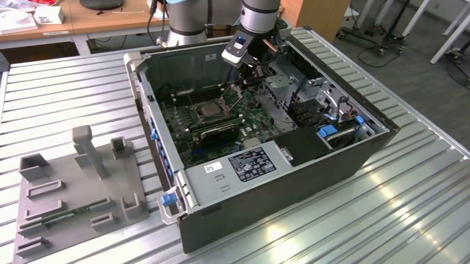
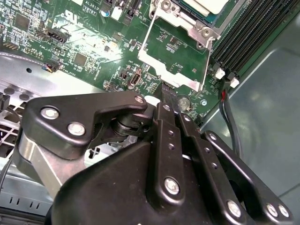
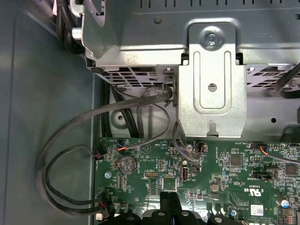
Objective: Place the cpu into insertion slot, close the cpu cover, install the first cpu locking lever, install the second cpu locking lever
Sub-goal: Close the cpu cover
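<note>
Table (image 1: pixel 411 220): ribbed metal, spans the exterior view.

Case (image 1: pixel 294 181): open, centre of frame. A grey fixture tray (image 1: pixel 81 187) lies low on the exterior view's left, close beside it.

Arm (image 1: pixel 258 14): comes in at top centre and reaches down into the case.

Board (image 1: pixel 184 118): green, on the case floor; I also see it in the second wrist view (image 2: pixel 93 47) and the first wrist view (image 3: pixel 225 173).

Bracket (image 3: pixel 211 84): silver sheet metal beside the board's edge, with black cables (image 3: pixel 70 136) looping near it.

Gripper (image 1: pixel 250 69): hangs just above the socket area. In both wrist views the fingers are pressed together (image 2: pixel 167 91) (image 3: pixel 169 196). The tips meet the free edge of the cover (image 2: pixel 185 80); they do not pinch it.

Cover (image 1: pixel 235 96): swung up off the slot (image 1: pixel 200 116), not closed, its window showing board behind it.

Cpu (image 1: pixel 211 111): seated in the slot, silver top up, just left of the raised cover in the exterior view; a corner shows in the second wrist view (image 2: pixel 211 4), next to the memory slots (image 2: pixel 248 33).
</note>
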